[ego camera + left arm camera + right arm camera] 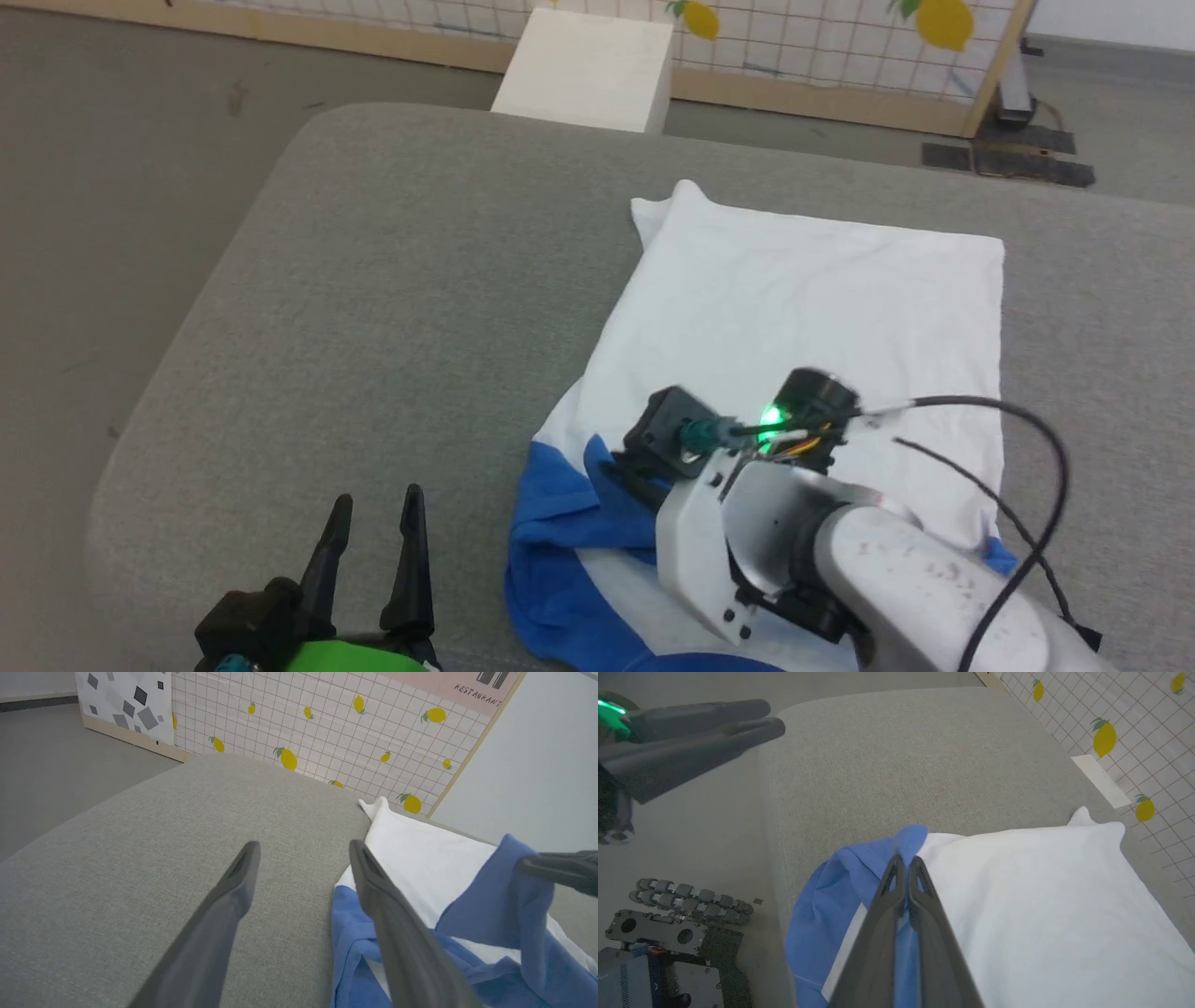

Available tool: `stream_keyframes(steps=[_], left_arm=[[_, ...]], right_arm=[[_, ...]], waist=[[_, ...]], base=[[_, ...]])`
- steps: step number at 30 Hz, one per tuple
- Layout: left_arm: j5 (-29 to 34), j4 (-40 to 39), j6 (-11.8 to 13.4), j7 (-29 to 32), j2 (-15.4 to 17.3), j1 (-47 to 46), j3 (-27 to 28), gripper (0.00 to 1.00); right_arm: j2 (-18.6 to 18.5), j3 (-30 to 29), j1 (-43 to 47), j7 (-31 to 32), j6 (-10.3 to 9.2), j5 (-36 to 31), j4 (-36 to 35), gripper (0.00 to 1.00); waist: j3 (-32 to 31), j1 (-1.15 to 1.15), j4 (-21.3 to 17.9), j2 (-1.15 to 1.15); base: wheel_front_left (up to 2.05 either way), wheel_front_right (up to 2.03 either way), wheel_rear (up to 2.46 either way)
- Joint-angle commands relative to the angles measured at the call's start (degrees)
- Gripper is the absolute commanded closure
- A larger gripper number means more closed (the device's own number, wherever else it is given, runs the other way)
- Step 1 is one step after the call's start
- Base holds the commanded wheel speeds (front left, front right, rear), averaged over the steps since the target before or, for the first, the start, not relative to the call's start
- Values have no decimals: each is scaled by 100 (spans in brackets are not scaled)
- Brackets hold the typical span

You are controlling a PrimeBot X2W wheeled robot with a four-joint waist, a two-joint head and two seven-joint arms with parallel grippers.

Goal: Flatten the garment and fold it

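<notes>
Grey woven upholstery [373, 280] covered the broad padded surface in front of you, which had rounded corners and grey floor [93, 233] around it. Beyond its far edge stood a white block [588, 70] and a gridded panel printed with lemons [327, 728], set in a pale wooden frame.

The garment [803, 299] lay on the right-hand part of that surface, set back from the far edge. Its white body was spread fairly flat, with one small corner peaking at the far left. The near end was not flat: the blue sleeve fabric [822, 914] was folded and rumpled there, reaching close to the near edge of the padding.

Your right gripper [906, 859] had its two fingers pressed together, with a fold of that blue fabric pinched at the tips. The left wrist view showed the fold drawn up off the white body into a peak. The right wrist stood over the garment's near half, with a green light [770, 415] lit on it and a black cable [1027, 429] looping out to the right.

Your left gripper [378, 499] had its fingers spread wide with nothing between them, over bare upholstery just left of the garment's blue end. Its nearer finger did not touch the blue edge.
</notes>
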Motion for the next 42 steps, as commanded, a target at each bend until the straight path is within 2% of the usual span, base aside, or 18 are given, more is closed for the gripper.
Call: stream_keyframes(steps=[1,6,15,17,18,19,23,24,27,28,31,32,33,39,42], left_arm=[[-31,29,-40,-39,-17,-105,-2,0],[-40,119,-92,-67,-41,-169,-53,0],[-40,268,-146,-98,-84,-284,-138,0],[-49,309,-154,-101,-79,-289,-144,0],[-55,329,-157,-100,-76,-289,-148,0],[-59,343,-160,-98,-72,-287,-152,0],[-69,364,-153,-84,-37,-249,-154,0],[-65,336,-138,-70,-1,-219,-147,0],[-51,268,-116,-53,43,-192,-137,0],[-32,186,-92,-32,92,-185,-122,0],[-20,119,-77,-14,129,-195,-109,0],[-10,58,-79,-4,163,-226,-107,0],[-8,34,-81,-12,171,-239,-101,0],[169,-69,-161,-120,216,-310,-160,0],[372,-105,-170,-181,244,-303,-194,0]], right_arm=[[49,109,-82,-80,-8,-54,218,100],[176,428,-196,-343,-8,-165,1176,100],[498,433,-309,-902,-8,-284,2505,99],[593,416,-320,-1051,-8,-261,2691,51],[645,418,-325,-1124,-8,-242,2764,13],[681,422,-327,-1162,-8,-201,2803,0],[745,187,-315,-1299,-8,155,2718,0],[608,-173,-267,-1413,-8,320,2407,0],[378,-758,-59,-1573,-8,343,1958,0],[198,-1484,326,-1736,-8,175,1435,0],[177,-2197,779,-1840,-8,-52,936,0],[324,-3068,1335,-2033,-8,-430,301,0],[411,-3366,1523,-2119,-8,-594,67,0],[985,-4743,2464,-2621,-8,-1362,-1044,0],[1138,-5269,2849,-2886,-8,-1613,-1405,0]], waist=[[60,0,145,0],[120,0,316,0],[146,0,462,0],[113,0,448,0],[88,0,435,0],[69,0,421,0],[-28,0,321,0],[-55,0,218,0],[-61,0,84,0],[-47,0,-72,0],[-12,0,-221,0],[44,0,-385,0],[68,0,-448,0],[140,0,-689,0],[155,0,-770,0]], base=[[0,0,0],[0,0,0],[0,0,0],[0,0,0],[0,0,0],[0,0,0],[0,0,0],[0,0,0],[0,0,0],[0,0,0],[0,0,0],[0,0,0],[0,0,0],[0,0,0],[0,0,0]])
